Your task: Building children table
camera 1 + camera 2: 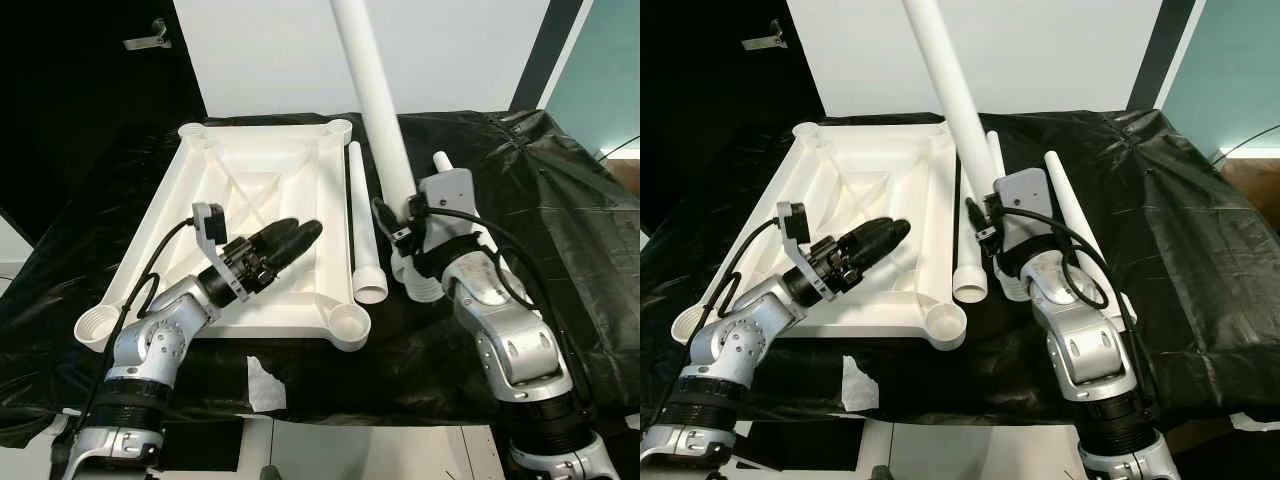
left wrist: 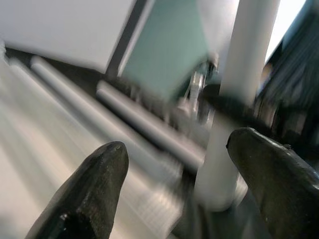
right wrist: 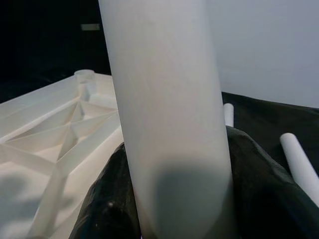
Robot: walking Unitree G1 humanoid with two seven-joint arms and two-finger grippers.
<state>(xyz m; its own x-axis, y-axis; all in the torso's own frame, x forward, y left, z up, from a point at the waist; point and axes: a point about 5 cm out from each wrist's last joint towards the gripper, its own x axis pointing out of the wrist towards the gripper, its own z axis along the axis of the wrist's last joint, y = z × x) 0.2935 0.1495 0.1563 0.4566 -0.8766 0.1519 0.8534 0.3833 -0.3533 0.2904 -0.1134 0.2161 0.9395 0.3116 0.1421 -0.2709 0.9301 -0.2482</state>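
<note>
Table top (image 1: 250, 200) lies upside down on the black-covered counter (image 1: 560, 200), its near right socket (image 1: 350, 322) empty. Left gripper (image 1: 300, 235) hovers above it, fingers narrowly parted. Right gripper (image 1: 408, 222) clamps an upright leg (image 1: 375, 90); tilted, it may miss the socket. Spare legs (image 1: 365, 230) lie beyond.

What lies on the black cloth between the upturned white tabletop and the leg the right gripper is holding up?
One loose white plastic table leg lies flat there, alongside the white ribbed tabletop's edge, left of the raised white leg clamped in the right gripper. Both eye views show it.
</note>
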